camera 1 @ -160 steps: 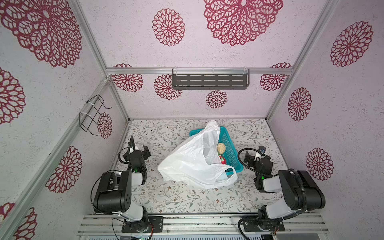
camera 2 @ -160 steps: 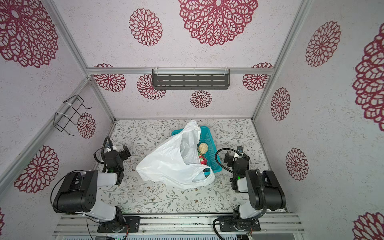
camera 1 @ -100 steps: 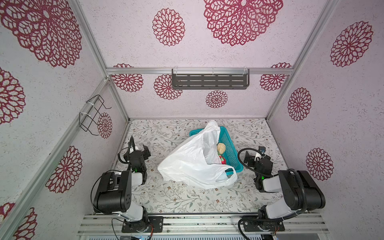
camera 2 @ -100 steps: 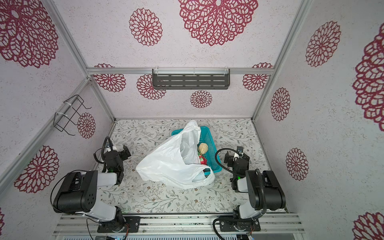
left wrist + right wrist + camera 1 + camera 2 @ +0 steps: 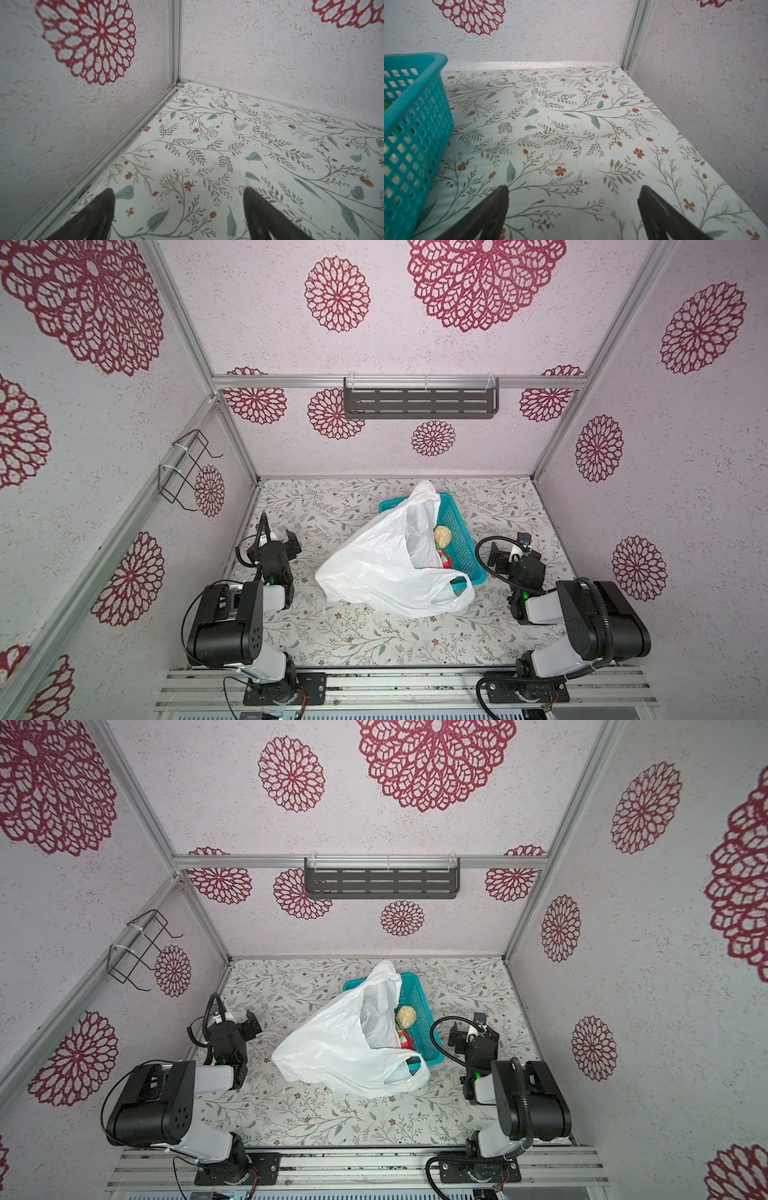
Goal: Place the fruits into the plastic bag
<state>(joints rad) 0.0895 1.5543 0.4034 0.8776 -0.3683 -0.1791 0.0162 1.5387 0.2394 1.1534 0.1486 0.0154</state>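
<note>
Desk (image 5: 374,639): floral-patterned, carrying all items.

Plastic bag (image 5: 374,568): large, thin, translucent white and crinkled. In both top views it is draped over the left half of the basket (image 5: 459,539) and spills onto the desk in front of it, with one loop handle at the basket's near corner.

Basket: teal, perforated.

Left gripper (image 5: 178,191): well left of the basket, jaws spread wide and empty.

Right gripper (image 5: 574,188): just right of the basket, jaws likewise wide and empty.

Fruits: the beige bumpy lump (image 5: 443,536) lies inside the basket at the bag's edge. The red-and-green piece (image 5: 445,559) is just in front of it, partly hidden by the bag.
</note>
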